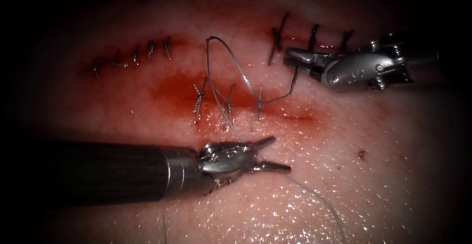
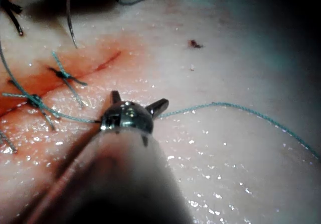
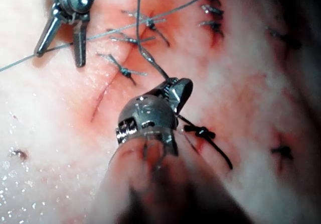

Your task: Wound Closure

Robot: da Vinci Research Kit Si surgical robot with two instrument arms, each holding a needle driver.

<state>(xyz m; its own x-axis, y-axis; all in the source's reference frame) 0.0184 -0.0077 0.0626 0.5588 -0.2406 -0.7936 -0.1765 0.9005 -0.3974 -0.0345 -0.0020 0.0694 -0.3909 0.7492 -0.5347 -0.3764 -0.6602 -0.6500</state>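
Two thin metal tools work over a pale, wet piece of tissue (image 1: 383, 185) that glistens under strong light, with darkness around its edges. A cut (image 1: 290, 116) runs across the middle, stained with red fluid (image 1: 172, 91), and dark stitches (image 1: 199, 101) cross it; further rows of stitches sit above, to the left and right.

The left tool (image 1: 273, 153) comes in from the lower left, below the cut. Its two jaws are spread apart and pinch nothing. Pale thread (image 1: 314, 195) trails from near its tip down across the tissue.

The right tool (image 1: 295, 57) reaches in from the upper right. Its jaws are pressed together on the curved needle (image 1: 292, 86), gripping it near one end. The needle curves down from the jaws towards the cut, and whether its far end enters the tissue cannot be told. From there the thread rises in a tall loop above the cut.
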